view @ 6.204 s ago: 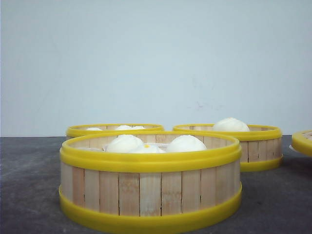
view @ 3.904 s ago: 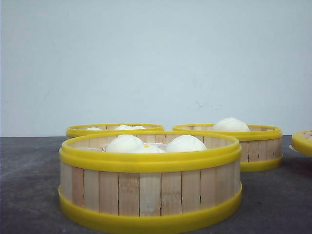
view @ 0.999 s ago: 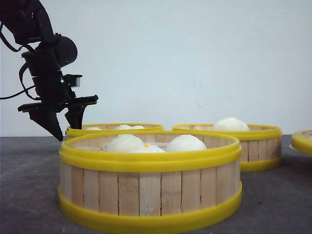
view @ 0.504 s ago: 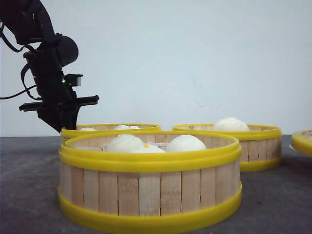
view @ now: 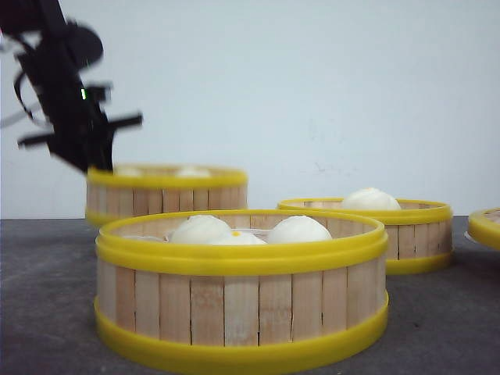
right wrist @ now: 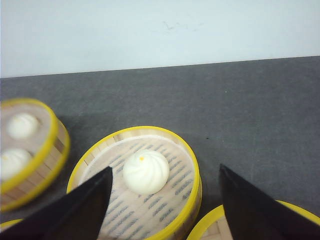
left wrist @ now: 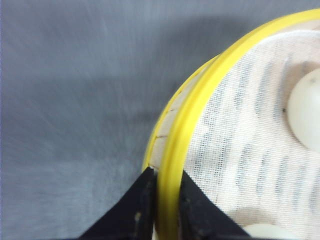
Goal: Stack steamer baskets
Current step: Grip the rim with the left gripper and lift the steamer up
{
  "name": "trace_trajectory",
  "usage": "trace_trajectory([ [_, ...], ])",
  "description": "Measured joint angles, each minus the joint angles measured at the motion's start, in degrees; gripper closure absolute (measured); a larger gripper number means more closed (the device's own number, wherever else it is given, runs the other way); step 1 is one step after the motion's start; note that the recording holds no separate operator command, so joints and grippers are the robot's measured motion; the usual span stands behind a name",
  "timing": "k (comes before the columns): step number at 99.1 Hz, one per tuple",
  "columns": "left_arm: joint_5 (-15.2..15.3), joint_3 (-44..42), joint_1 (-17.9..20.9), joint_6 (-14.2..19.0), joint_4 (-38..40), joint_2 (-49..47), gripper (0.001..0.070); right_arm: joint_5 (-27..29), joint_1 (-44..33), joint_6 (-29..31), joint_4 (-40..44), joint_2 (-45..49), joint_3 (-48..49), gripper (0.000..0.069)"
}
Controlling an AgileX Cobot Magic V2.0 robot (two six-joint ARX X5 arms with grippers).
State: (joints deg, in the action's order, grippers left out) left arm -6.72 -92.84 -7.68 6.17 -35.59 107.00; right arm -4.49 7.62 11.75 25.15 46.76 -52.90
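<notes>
My left gripper (left wrist: 161,202) is pinched on the yellow rim of the far-left steamer basket (view: 166,194), one finger outside the slat wall, one inside. Rim pinch because the basket is too wide to span. In the front view that basket hangs clear of the table (view: 47,297), blurred, buns (view: 191,172) riding inside, level enough.

Likely target, my guess: the near centre basket (view: 241,289) or the far-right basket (view: 391,234), both sitting flat on the table with buns in them. A fourth basket (view: 486,228) is cut off at the right edge.

My right gripper (right wrist: 165,207) is spread wide and empty, above the far-right basket with its single bun (right wrist: 146,171), out of the way.

No brands, labels or writing readable anywhere.
</notes>
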Motion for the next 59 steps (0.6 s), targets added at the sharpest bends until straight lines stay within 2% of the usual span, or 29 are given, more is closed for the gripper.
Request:
trace_trajectory([
  [15, -3.1, -0.6, -0.5, 0.1, -2.1, -10.8, 0.068, 0.0, 0.0, 0.0, 0.0, 0.0, 0.0, 0.0273],
  [42, -3.5, -0.7, -2.8, 0.0, -10.4, -24.7, 0.068, 0.0, 0.0, 0.0, 0.0, 0.0, 0.0, 0.0273],
  [59, -4.0, -0.7, -6.6, 0.0, -15.6, -30.4, 0.068, 0.0, 0.0, 0.0, -0.1, 0.0, 0.0, 0.0273],
])
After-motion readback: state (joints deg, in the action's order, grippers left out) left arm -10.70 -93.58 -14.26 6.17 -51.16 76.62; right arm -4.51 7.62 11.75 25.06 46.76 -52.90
